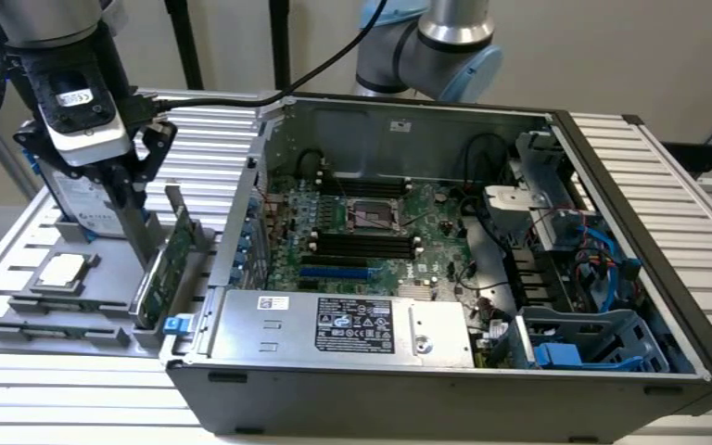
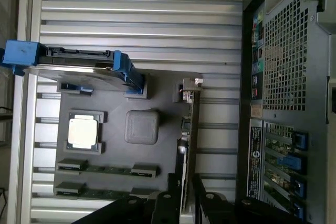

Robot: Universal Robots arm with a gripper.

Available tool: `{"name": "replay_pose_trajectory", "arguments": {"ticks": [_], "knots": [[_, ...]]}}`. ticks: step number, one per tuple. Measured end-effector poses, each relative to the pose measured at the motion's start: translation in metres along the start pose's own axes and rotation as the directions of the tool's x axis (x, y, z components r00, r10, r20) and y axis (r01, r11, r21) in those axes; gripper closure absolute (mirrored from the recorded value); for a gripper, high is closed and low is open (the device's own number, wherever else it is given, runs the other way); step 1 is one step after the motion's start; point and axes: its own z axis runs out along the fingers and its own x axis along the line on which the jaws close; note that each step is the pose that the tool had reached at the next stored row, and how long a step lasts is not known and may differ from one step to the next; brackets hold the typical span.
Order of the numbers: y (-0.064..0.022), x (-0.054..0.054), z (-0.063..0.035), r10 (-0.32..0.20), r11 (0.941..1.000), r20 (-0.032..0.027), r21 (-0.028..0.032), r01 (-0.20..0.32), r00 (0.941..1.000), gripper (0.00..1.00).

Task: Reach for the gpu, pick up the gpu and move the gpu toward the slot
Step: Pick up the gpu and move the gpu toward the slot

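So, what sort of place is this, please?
Probably a robotics lab bench for computer assembly: a robot arm, an open computer case on a slatted metal table, and a grey tray holding a gpu and a hard drive.

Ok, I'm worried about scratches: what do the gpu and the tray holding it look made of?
The gpu looks like matt green circuit-board laminate, with a shiny silver end bracket, probably metal. The tray looks like dark grey matt plastic, going by its moulded pockets and rounded edges; painted metal can't be ruled out.
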Motion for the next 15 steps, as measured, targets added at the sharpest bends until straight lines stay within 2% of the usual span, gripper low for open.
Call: {"name": "replay_pose_trajectory", "arguments": {"ticks": [1,2,4,6,7,11,15], "knots": [[0.0000,0.000,0.0000,0.000,1.0000,-0.0001,0.0000,0.000,1.0000,0.70],[0.0000,0.000,0.0000,0.000,1.0000,-0.0001,0.0000,0.000,1.0000,0.70],[0.0000,0.000,0.0000,0.000,1.0000,-0.0001,0.0001,0.000,1.0000,0.58],[0.0000,0.000,0.0005,0.000,1.0000,0.0012,0.0002,0.000,1.0000,0.58],[0.0000,0.000,0.0016,0.003,1.0000,0.0028,0.0002,-0.003,1.0000,0.52],[-0.0002,0.004,0.0080,0.032,0.9995,0.0090,0.0005,-0.032,0.9995,0.52],[-0.0003,0.007,0.0146,0.038,0.9993,0.0130,0.0060,-0.038,0.9992,0.52]]}}
